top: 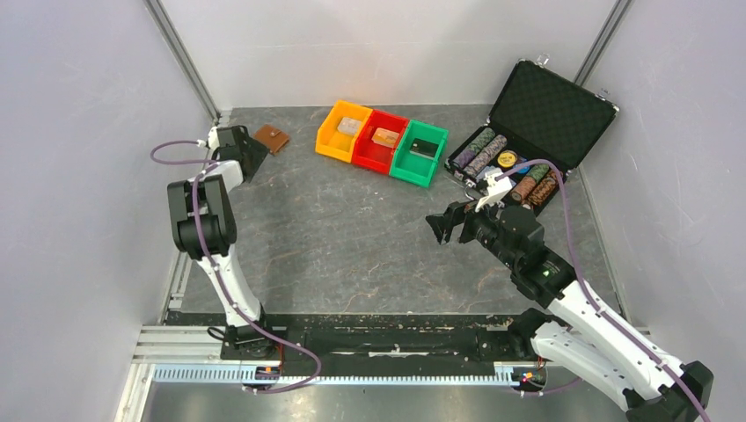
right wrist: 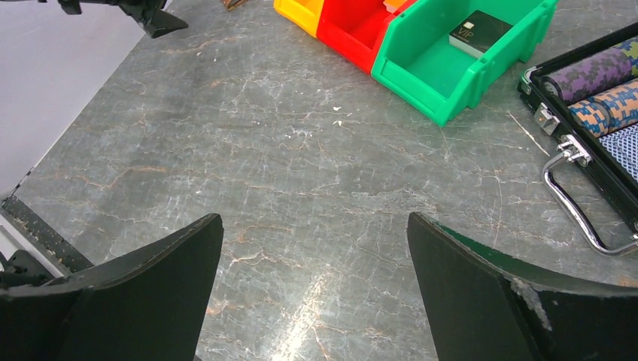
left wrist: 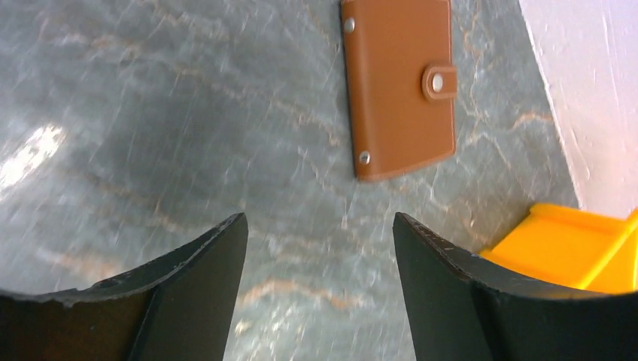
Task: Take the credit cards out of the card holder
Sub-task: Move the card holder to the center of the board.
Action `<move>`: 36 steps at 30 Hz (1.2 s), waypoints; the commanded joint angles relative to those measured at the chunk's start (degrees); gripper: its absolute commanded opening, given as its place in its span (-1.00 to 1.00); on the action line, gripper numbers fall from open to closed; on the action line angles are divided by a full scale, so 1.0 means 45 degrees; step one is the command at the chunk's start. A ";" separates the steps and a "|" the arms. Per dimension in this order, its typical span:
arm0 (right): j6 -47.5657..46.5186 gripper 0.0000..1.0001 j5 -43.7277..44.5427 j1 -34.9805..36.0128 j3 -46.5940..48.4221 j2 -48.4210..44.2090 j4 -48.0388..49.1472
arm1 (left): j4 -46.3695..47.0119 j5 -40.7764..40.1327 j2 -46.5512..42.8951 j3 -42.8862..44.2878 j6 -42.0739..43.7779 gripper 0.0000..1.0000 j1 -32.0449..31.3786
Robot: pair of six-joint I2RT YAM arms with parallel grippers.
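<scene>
Top external: fixed, high behind near edge of grey marbled tabletop (top: pixel 352 237), looking down on all of it. Left wrist: close over tabletop, facing down at brown leather snap-tab wallet (left wrist: pixel 399 86). Right wrist: higher, oblique across tabletop toward green plastic bin (right wrist: pixel 481 83); wallet, bin also in top view.

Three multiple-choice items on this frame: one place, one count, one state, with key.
1. Where on the table does the card holder lie? A near right corner; B centre; C far left, beside the yellow bin.
2. How many coloured bins stand in the row? A three; B two; C five.
3. The card holder is: A spread open; B snapped shut; C standing on edge.
Key: C, seen far left beside that bin; A, yellow, red, green; B, tab buttoned down.
</scene>
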 commanded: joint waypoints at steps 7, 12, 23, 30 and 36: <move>-0.0100 0.91 0.0434 -0.0006 -0.0009 0.0746 0.0697 | 0.0550 0.0625 0.3143 0.3281 -0.0942 0.56 0.0187; -0.0005 0.89 0.0470 -0.0004 0.0160 0.1293 0.0720 | 0.0399 0.0637 0.3979 0.3976 -0.1331 0.49 0.0244; 0.0263 0.89 0.0646 -0.0014 0.0128 0.1672 0.0840 | -0.0012 0.1806 0.5263 0.5024 -0.1704 0.01 0.0262; 0.0411 0.89 0.0506 -0.0004 0.0072 0.1327 0.0838 | -0.0969 0.1585 0.5263 0.5118 -0.1454 -0.63 0.0265; 0.0444 0.89 0.0767 -0.0003 -0.0414 0.0872 0.0898 | -0.1203 0.1895 0.5042 0.5014 -0.1330 -0.95 0.0244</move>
